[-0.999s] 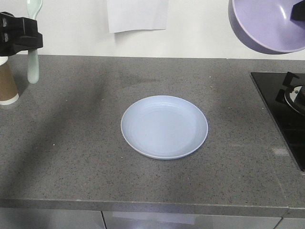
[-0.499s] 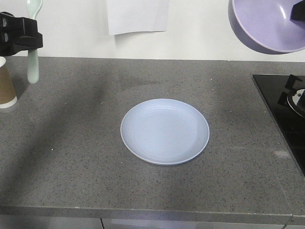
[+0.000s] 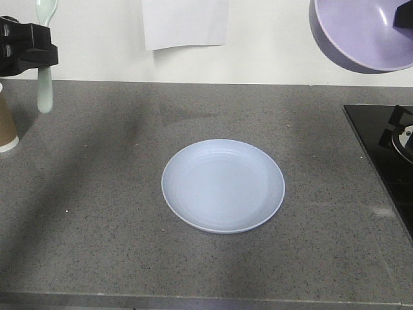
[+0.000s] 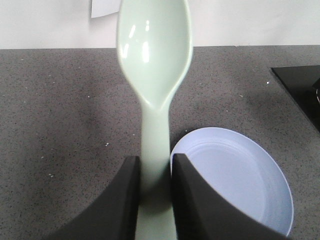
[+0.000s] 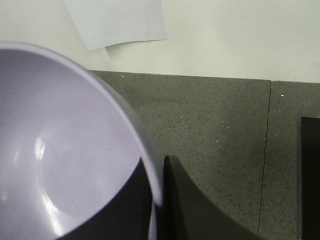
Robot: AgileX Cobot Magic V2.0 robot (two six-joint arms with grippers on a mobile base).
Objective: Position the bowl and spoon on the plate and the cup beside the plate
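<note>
Front view first: 1 plate (image 3: 222,187) lies flat on the grey counter (image 3: 97,194), near the middle. 1 cup (image 3: 5,123) stands upright at the far left edge, partly cut off by the frame and well apart from the plate. Just above it, the left gripper (image 3: 40,53) holds 1 spoon (image 3: 44,90) upright in the air, handle hanging down and scoop end up against the wall. At top right, 1 bowl (image 3: 361,35) hangs tilted high over the counter with its inside partly showing, off to the right of the plate and not touching it. 1 sheet of paper (image 3: 186,22) is on the wall, and 1 black hob (image 3: 384,155) sits at the right edge. Over to the left wrist: 2 dark fingers (image 4: 125,200) are clamped on the spoon's handle, 1 on each side, scoop pointing away. The plate shows at lower right on the counter. Now the right wrist: the right gripper (image 5: 159,195) pinches the bowl's rim, 1 finger inside and 1 outside, squeezed tight on the wall. Counter, paper and a sliver of hob lie beyond.
</note>
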